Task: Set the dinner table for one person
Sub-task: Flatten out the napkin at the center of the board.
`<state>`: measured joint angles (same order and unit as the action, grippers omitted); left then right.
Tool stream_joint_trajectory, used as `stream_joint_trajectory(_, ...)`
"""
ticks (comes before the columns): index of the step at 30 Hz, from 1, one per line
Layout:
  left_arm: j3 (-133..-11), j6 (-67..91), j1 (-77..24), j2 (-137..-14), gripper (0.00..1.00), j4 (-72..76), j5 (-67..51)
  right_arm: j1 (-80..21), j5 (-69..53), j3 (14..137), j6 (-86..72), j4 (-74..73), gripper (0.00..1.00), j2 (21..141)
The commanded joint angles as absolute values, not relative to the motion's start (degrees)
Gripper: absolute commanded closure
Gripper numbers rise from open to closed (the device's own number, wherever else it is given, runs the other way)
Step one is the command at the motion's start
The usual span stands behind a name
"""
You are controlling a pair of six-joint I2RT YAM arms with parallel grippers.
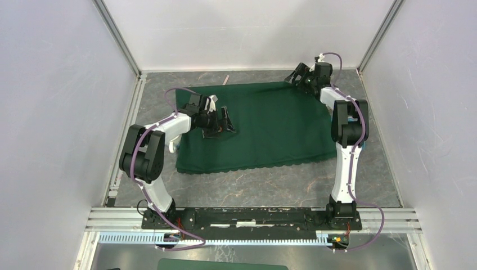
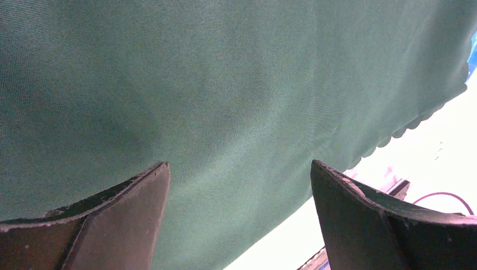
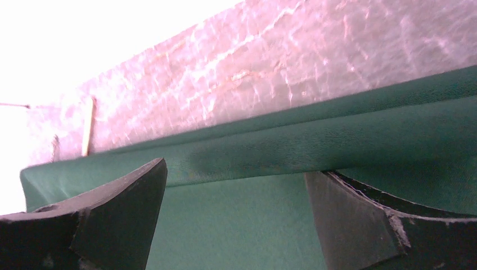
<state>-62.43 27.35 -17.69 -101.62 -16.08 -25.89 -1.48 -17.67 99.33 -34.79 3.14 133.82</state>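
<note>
A dark green scallop-edged cloth (image 1: pixel 270 126) lies spread over the middle of the dinner table (image 1: pixel 253 188), a dark-grey stone-look surface. My left gripper (image 1: pixel 228 125) hovers low over the cloth's left part, open, with only green fabric (image 2: pixel 225 84) between its fingers (image 2: pixel 129 225). My right gripper (image 1: pixel 295 76) is at the cloth's far right corner, open and empty. In the right wrist view the cloth's far edge is doubled over into a fold (image 3: pixel 337 129) just beyond the gripper (image 3: pixel 236 166), with veined table (image 3: pixel 309 50) behind it.
A thin pale stick (image 1: pixel 226 80) lies on the table just past the cloth's far edge, also in the right wrist view (image 3: pixel 87 126). White enclosure walls (image 1: pixel 56 112) with aluminium rails close off the left, right and back sides.
</note>
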Motion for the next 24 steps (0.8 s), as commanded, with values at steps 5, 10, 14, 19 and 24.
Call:
stream_joint_trajectory(5, -62.3, 26.2, -17.6, -99.3, 0.00, -15.8, -24.9, -0.5, -18.8, 100.4, -40.5, 15.5, 0.02, 133.6)
stream_joint_trajectory(10, -62.4, 27.6, -17.5, -100.2, 0.00, -13.9, -25.6, -0.5, -21.1, 96.1, -38.3, 13.9, 0.02, 129.5)
stream_joint_trajectory(14, -63.6, 28.3, -17.7, -101.7, 0.00, -12.9, -26.4, -0.5, -23.4, 92.2, -38.2, 13.3, 0.02, 125.7)
stream_joint_trajectory(19, -64.8, 28.6, -17.7, -103.2, 0.00, -12.3, -27.1, -0.5, -25.3, 86.3, -37.7, 12.6, 0.02, 121.0)
stream_joint_trajectory(24, -63.7, 29.8, -17.8, -103.0, 0.00, -10.6, -27.4, -0.5, -24.8, 82.2, -36.0, 10.6, 0.02, 118.0)
